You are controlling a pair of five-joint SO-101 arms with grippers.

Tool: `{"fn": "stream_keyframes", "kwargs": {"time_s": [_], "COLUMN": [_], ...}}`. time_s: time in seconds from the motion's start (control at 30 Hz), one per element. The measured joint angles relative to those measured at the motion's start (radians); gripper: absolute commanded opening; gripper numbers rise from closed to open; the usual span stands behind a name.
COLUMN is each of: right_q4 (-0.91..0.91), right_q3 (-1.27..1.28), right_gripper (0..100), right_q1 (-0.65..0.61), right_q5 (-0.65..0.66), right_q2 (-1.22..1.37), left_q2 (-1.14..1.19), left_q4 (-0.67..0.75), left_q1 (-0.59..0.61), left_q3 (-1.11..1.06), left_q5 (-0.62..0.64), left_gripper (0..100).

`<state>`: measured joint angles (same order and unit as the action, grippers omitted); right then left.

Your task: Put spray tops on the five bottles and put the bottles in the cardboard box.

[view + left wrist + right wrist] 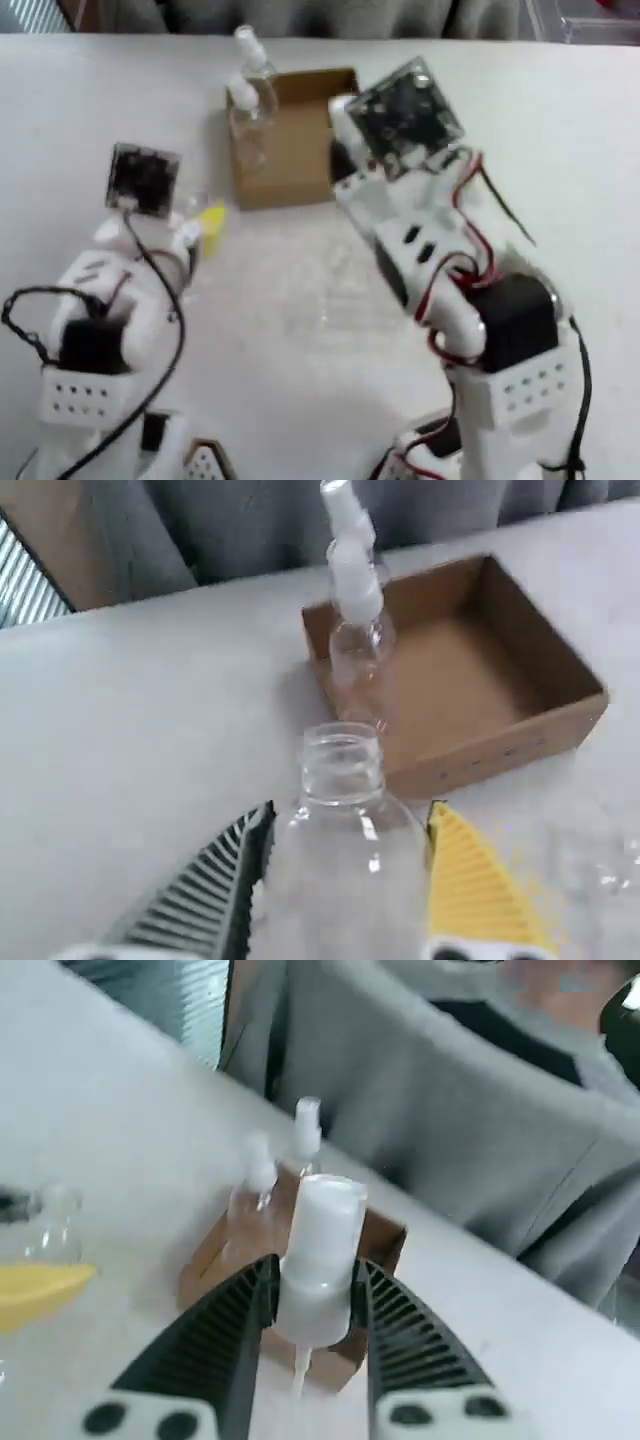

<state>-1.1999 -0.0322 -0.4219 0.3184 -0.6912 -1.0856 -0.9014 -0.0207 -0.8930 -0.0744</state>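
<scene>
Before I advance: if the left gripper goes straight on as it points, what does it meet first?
Probably the near corner of the cardboard box, with a spray-topped bottle standing just inside it. The open bottle in the left gripper would touch first; depth is uncertain.

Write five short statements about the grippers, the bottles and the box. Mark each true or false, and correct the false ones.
1. The left gripper holds an open bottle with no top on its neck. True.
2. The right gripper is empty. False: it is shut on a white spray top.
3. A topped bottle stands at the edge of the cardboard box, with a second topped bottle close by. True.
4. The cardboard box has a lid closed over it. False: it is open at the top and its brown floor shows.
5. The open bottle lies inside the box. False: it is outside the box, in the left gripper.
</scene>
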Motion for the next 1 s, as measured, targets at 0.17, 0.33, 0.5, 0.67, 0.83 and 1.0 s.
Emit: {"fn": "stream_keyframes", "kwargs": {"time_s": [0.17,0.33,0.5,0.67,0.83,1.0], "right_q4": [0.204,0.310,0.342,0.391,0.414,0.578], "right_q3": [0.000,0.000,0.000,0.021,0.164,0.324], "right_gripper": [1.5,1.5,1.5,1.5,1.5,1.5], "right_q1": [0.025,0.020,0.017,-0.044,-0.110,-0.127], "right_q5": [-0.091,-0.290,-0.454,-0.546,-0.565,-0.565], "right_q2": [-0.025,-0.064,-0.081,-0.084,-0.153,-0.233], "left_q2": [-0.040,-0.143,-0.296,-0.431,-0.578,-0.660], "left_q4": [0.038,0.100,0.100,0.100,0.100,0.100], "left_q1": [-0.114,-0.166,-0.178,-0.180,-0.178,-0.176], "left_q3": [-0.064,-0.190,-0.265,-0.334,-0.382,-0.431], "left_q5": [0.029,0.029,0.029,0.029,0.029,0.029], "left_gripper": [2,3,2,2,2,2]}}
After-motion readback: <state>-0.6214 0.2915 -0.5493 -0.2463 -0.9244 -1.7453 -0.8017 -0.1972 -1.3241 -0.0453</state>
